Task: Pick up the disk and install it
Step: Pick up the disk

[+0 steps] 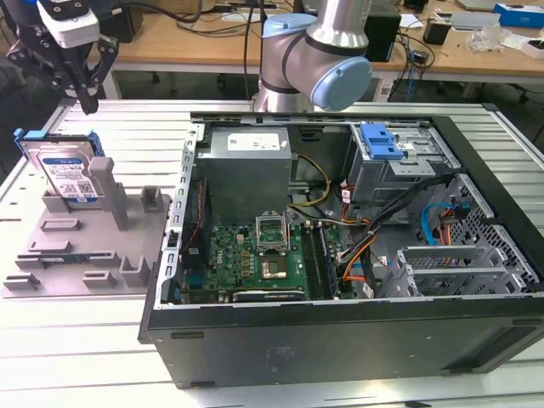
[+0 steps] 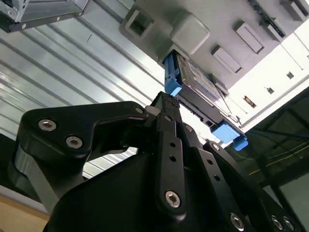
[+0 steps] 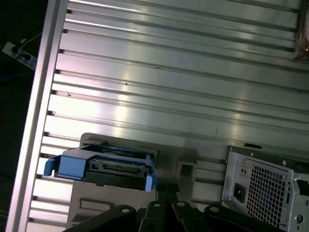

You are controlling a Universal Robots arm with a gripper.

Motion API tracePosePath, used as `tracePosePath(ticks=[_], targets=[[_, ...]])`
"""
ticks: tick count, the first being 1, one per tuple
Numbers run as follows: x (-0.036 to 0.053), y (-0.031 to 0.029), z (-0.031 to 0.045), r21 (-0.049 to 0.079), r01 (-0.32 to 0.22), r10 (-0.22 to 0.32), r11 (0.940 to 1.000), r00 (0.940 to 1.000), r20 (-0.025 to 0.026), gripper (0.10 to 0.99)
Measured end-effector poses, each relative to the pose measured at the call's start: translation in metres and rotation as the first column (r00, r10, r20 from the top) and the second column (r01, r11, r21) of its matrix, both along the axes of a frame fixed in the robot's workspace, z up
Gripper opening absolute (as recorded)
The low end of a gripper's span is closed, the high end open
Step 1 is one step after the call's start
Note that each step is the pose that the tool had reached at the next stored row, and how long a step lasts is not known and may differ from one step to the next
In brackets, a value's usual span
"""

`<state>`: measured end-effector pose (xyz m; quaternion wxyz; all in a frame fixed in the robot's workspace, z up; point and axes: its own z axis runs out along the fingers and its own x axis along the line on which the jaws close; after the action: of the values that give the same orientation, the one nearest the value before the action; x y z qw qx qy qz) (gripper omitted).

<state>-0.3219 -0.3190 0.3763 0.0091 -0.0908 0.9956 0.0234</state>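
Ribbed aluminium table (image 1: 85, 340) carries everything, with cluttered wooden desks behind it. On the exterior view's left lies a grey holder (image 1: 59, 255) with posts and slots. The disk (image 1: 68, 174) stands on edge in a slot at the holder's far end, label facing the camera and blue bracket around its rim. Both wrist views show the disk (image 2: 195, 79) (image 3: 104, 166) edge-on, seated in the holder.

The gripper (image 1: 89, 104) hangs just above the disk's top edge, near it but apart from it. Its jaws are drawn together to a narrow point and hold nothing. The second wrist view shows that point (image 2: 166, 99) just short of the blue bracket.

An open computer case (image 1: 340, 340) fills the exterior view's right. Inside it a drive cage (image 1: 380, 140) with a blue tab sits at the far side.
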Motion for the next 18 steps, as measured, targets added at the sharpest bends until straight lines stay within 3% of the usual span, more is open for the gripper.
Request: tracePosePath(ticks=[1,2,3,6,7,8,11,13,14,15,18], targets=[[0.0000,0.0000,-0.0001,0.000,-0.031,0.031,0.9995,0.9995,0.0000,0.114],[0.0000,0.0000,-0.0001,0.000,-0.066,0.066,0.9978,0.9978,-0.0001,0.235],[0.0000,0.0000,-0.0002,0.000,-0.093,0.093,0.9957,0.9957,0.0000,0.294],[0.0000,0.0000,-0.0004,0.000,-0.148,0.148,0.9890,0.9890,-0.0001,0.357],[0.0000,0.0000,-0.0004,0.000,-0.168,0.168,0.9857,0.9857,-0.0001,0.424],[0.0000,0.0000,-0.0004,0.000,-0.183,0.183,0.9831,0.9831,-0.0001,0.424],[0.0000,0.0000,-0.0005,0.000,-0.250,0.250,0.9681,0.9681,-0.0001,0.424],[0.0000,0.0000,-0.0006,0.000,-0.298,0.298,0.9545,0.9545,0.0000,0.424],[0.0000,0.0000,-0.0006,0.000,-0.331,0.331,0.9437,0.9437,0.0000,0.435],[0.0000,0.0000,-0.0006,0.000,-0.363,0.363,0.9316,0.9316,-0.0001,0.498],[0.0000,0.0000,-0.0007,0.000,-0.458,0.458,0.8887,0.8887,0.0000,0.498]])
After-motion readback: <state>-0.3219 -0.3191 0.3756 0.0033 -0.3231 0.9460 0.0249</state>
